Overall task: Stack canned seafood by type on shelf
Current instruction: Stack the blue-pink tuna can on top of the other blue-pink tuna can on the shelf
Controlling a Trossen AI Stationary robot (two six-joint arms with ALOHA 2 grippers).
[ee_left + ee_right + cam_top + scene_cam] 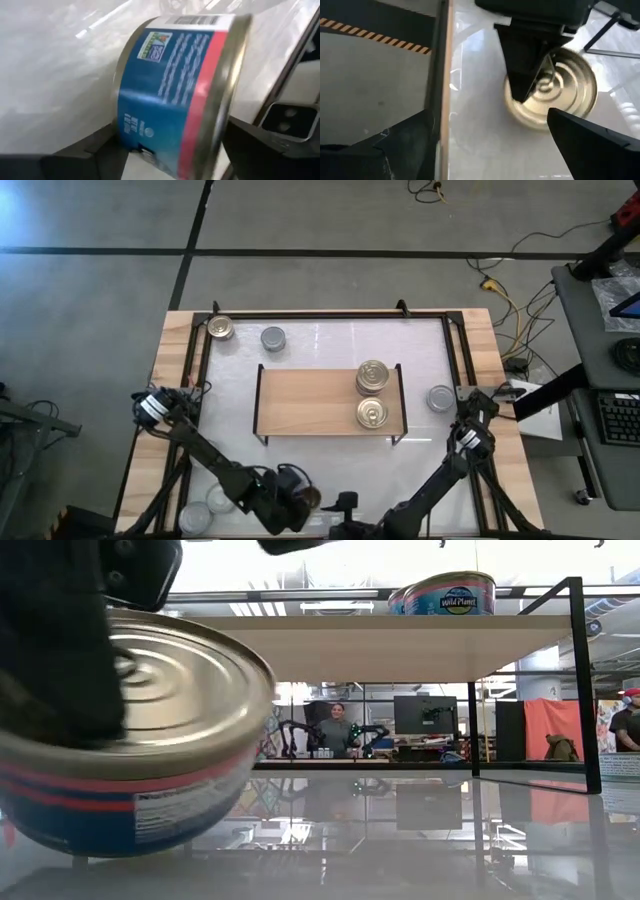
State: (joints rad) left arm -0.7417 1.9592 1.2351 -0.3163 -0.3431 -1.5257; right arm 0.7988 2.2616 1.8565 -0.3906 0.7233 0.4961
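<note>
1. The can (175, 95) at the left gripper has a gold ribbed top and a blue and red label. It sits low and left of centre in the high view, on the white tabletop (330, 470) in front of the shelf (300, 400), and looks slightly tilted in the low view.
2. The left gripper (290, 502) is right at this can. I cannot tell whether it is clamping the can or has let go.
3. The right gripper (347, 502) waits just beside it at bottom centre. It is spread wide and holds nothing.
4. On the shelf, gold-topped cans occupy the right end. One (372, 414) is nearer the bottom edge. Another (373, 376) above it looks doubled, probably one can on another. The shelf's left part is bare wood.
5. Still loose on the tabletop:
   - a gold can (220, 329) at upper left
   - a silver-grey can (273, 338) just beside it
   - a silver-grey can (440, 398) right of the shelf
   - what seem to be two pale cans (222, 498) at lower left
6. In my judgement the task is under halfway. The gold stack has been started, no silver-grey can is shelved yet, and the can at the left gripper is not placed yet.
</note>
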